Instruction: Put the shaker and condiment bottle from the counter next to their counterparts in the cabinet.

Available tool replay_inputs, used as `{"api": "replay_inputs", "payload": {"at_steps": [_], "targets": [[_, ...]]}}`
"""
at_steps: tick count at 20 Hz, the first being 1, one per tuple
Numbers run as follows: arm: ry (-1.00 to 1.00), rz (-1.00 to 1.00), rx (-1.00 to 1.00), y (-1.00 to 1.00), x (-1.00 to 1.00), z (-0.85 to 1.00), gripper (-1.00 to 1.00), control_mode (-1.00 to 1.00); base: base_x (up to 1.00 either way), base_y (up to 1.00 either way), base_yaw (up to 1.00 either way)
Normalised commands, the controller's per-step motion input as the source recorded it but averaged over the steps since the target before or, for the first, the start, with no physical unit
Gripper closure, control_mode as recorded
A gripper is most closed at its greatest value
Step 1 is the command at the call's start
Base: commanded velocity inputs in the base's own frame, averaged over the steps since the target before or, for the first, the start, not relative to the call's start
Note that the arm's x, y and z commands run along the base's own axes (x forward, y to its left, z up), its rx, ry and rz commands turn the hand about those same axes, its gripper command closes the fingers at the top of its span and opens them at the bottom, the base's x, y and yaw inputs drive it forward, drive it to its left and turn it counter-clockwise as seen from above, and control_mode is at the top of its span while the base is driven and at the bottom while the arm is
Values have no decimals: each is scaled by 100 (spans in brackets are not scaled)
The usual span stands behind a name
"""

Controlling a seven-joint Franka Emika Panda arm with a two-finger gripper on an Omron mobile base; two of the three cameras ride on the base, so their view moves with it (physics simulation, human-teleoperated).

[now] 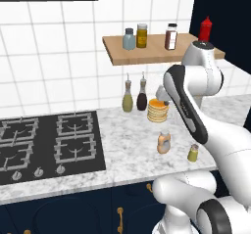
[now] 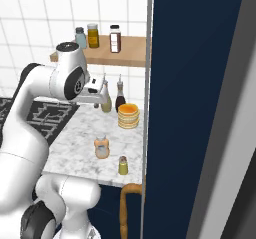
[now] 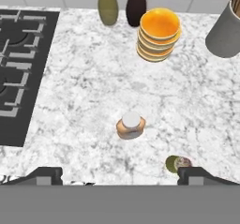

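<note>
The gripper point(image 3: 119, 174) is hanging high above the counter point(image 3: 84, 101) with its jaws standing wide apart and holding nothing — in the hand view its two dark fingertips point(image 3: 44, 175) are rising at the bottom left and bottom right, with bare marble between them. In the left base view the arm is filling the right half of the frame, and the hand is sitting near the centre, just above the stacked bowls point(image 1: 158, 110).

The condiment bottle point(image 3: 131, 125) is standing upright a little below the centre of the hand view, seen from above with its whitish cap facing the camera. The shaker point(image 3: 177, 164) is standing to the lower right of it, near but apart, touching the inner edge of the right fingertip in the picture only. In the left base view both are sitting near the counter's front edge, at centre right.

The bowls are standing in the upper middle of the hand view, with two spouted bottles point(image 3: 108, 3) at the top edge and the hob point(image 3: 18, 68) along the left side.

The cabinet point(image 1: 147, 49) is showing in the upper centre of the left base view, carrying the counterparts point(image 1: 142, 35) — small jars at the left and a red squeeze bottle point(image 1: 205, 29) at the right end
</note>
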Motion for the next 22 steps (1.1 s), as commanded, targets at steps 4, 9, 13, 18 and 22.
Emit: {"api": "replay_inputs", "payload": {"at_steps": [4,9,13,18,22], "targets": [[-3,-4,0,-4,-23,-2,-100,-100,0,0,0],[-3,-7,3,-14,-47,-17,-100,-100,0,0,0],[0,-3,0,0,-19,-17,-100,-100,0,0,0],[0,-28,0,0,-14,-28,-100,-100,0,0,0],[0,-16,3,0,-54,-35,-100,-100,0,0,0]]}}
